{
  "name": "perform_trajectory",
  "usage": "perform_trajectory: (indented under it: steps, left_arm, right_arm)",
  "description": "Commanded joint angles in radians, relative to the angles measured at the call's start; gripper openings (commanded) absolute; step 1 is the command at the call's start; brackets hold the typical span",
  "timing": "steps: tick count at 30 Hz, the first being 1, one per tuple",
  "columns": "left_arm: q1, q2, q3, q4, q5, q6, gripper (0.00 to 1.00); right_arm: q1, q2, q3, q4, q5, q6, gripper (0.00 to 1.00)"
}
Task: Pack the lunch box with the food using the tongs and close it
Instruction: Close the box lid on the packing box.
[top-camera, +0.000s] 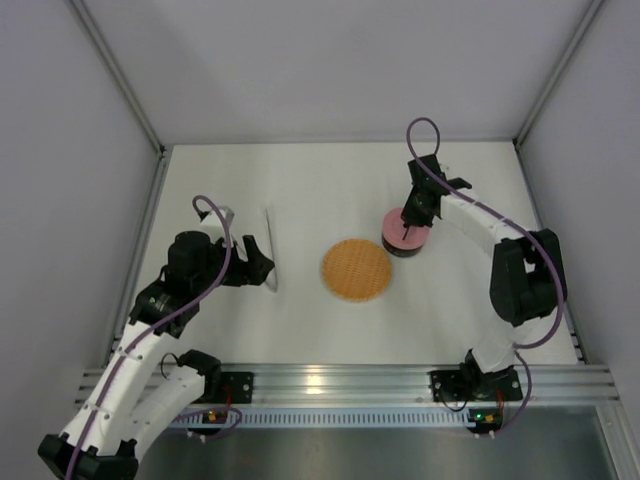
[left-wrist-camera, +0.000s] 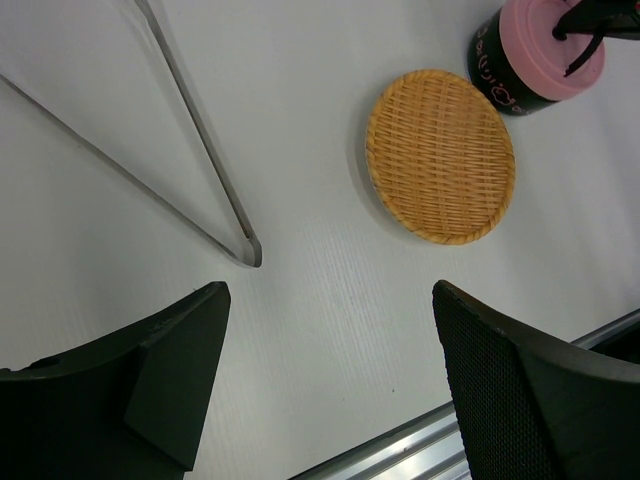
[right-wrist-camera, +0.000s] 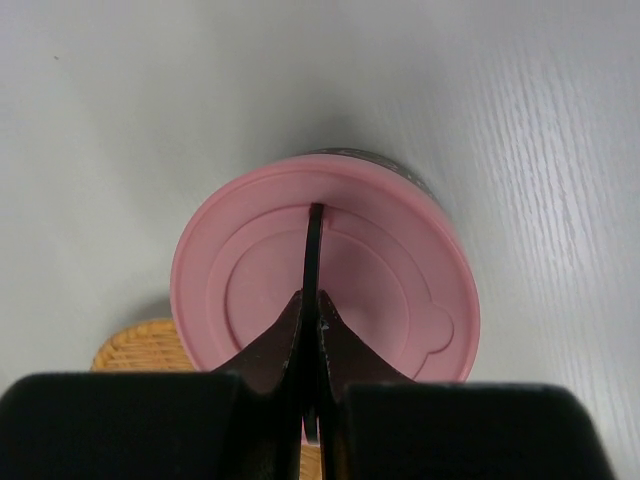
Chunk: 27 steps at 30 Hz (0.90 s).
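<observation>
The lunch box (top-camera: 400, 243) stands right of the table's middle, dark-sided, with its pink lid (right-wrist-camera: 385, 290) on top. My right gripper (right-wrist-camera: 312, 296) hangs straight over the lid (left-wrist-camera: 540, 45), shut on a thin black strap (right-wrist-camera: 314, 245) that runs to the lid's far rim. The silver tongs (left-wrist-camera: 205, 140) lie flat on the left (top-camera: 269, 248), their joined end (left-wrist-camera: 250, 255) just beyond my left gripper (left-wrist-camera: 330, 290). The left gripper (top-camera: 262, 266) is open wide with nothing between its fingers. No food is in view.
A flat round woven orange mat (top-camera: 356, 270) lies bare between the tongs and the lunch box (left-wrist-camera: 440, 155); its edge shows under the lid (right-wrist-camera: 140, 345). An aluminium rail (top-camera: 330, 380) runs along the near edge. White walls enclose the table.
</observation>
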Motion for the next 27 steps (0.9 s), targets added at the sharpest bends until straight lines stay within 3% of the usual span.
perform_trajectory:
  steps: [1, 8, 13, 18, 27]
  left_arm:
    - [-0.004, 0.005, 0.001, 0.011, -0.01, 0.0, 0.87]
    - [-0.002, 0.013, 0.001, 0.008, -0.01, -0.004, 0.87]
    - [-0.002, 0.014, 0.001, 0.011, -0.016, -0.003, 0.87]
    - [-0.004, 0.014, 0.001, 0.009, -0.019, -0.004, 0.87]
    - [-0.004, 0.028, 0.001, 0.011, -0.018, -0.003, 0.88]
  right_arm:
    - [-0.01, 0.164, 0.033, -0.066, -0.035, -0.038, 0.0]
    - [-0.01, 0.273, 0.181, -0.071, -0.047, -0.058, 0.0]
    - [-0.01, 0.339, 0.244, -0.101, -0.02, -0.078, 0.07]
    - [-0.008, 0.286, 0.148, -0.051, -0.004, -0.087, 0.3]
    - [-0.008, 0.188, 0.018, -0.006, 0.037, -0.108, 0.36]
